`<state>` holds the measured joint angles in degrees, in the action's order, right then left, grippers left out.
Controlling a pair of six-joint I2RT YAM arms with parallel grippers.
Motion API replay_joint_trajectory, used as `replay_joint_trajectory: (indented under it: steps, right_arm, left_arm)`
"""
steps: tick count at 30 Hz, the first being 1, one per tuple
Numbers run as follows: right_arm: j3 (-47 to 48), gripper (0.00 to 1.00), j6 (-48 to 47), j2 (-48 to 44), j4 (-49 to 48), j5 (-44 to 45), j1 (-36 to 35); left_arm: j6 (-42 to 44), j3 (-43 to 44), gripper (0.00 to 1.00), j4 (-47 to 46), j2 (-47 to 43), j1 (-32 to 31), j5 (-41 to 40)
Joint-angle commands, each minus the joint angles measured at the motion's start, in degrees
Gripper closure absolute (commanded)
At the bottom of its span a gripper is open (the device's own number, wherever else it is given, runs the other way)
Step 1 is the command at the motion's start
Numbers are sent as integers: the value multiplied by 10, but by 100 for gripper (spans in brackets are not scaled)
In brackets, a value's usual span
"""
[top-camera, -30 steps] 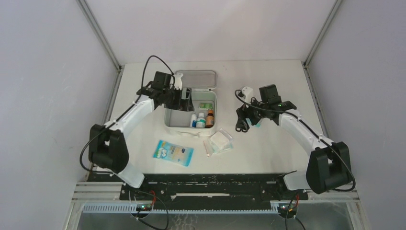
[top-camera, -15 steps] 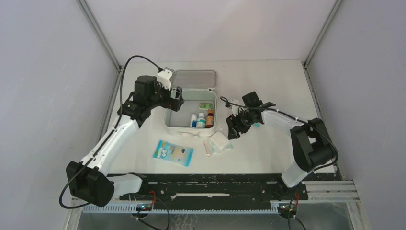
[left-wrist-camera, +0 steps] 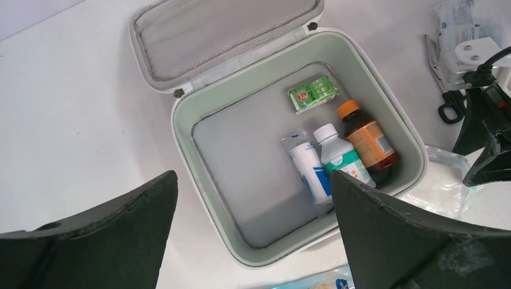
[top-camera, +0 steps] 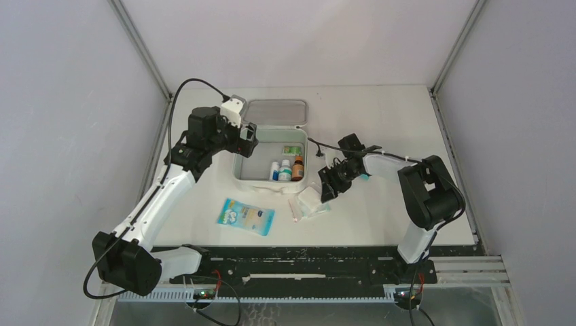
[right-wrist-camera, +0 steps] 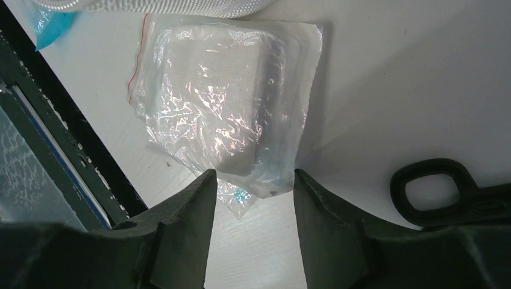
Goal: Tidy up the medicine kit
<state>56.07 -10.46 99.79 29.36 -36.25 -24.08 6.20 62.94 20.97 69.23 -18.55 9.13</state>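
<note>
Top external: kit [top-camera: 255,163] open on table [top-camera: 380,136], lid [top-camera: 275,112] back. Left hand [top-camera: 248,139] spread wide, over kit's left rim. Right hand [top-camera: 328,189], fingers apart, straddles bag [right-wrist-camera: 211,102] edge off kit's near-right corner.

The left arm [top-camera: 159,200] and right arm [top-camera: 387,161] share glossy white link shells, bulky black joint housings and thin black cables [top-camera: 197,80] looping at the wrists, while the left gripper [left-wrist-camera: 253,177] and right gripper [right-wrist-camera: 253,174] carry matte black, wedge-shaped fingers [left-wrist-camera: 102,235].
</note>
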Motion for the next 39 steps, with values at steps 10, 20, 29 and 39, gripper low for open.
replay_joint_trajectory:
  steps: [10,20,29,39]
  right_arm:
    - [37,80,11,21,-5,-30,0]
    - [45,100,-22,-29,19,-65,24]
    - [46,100,-132,-115,102,-100,59]
    - [48,100,-203,-191,123,-97,61]
  left_arm:
    - [14,6,1,-13,-17,7,-7]
    - [12,5,0,-15,-19,23,-7]
    - [25,6,0,-26,-11,36,121]
    - [46,-36,15,-92,6,26,327]
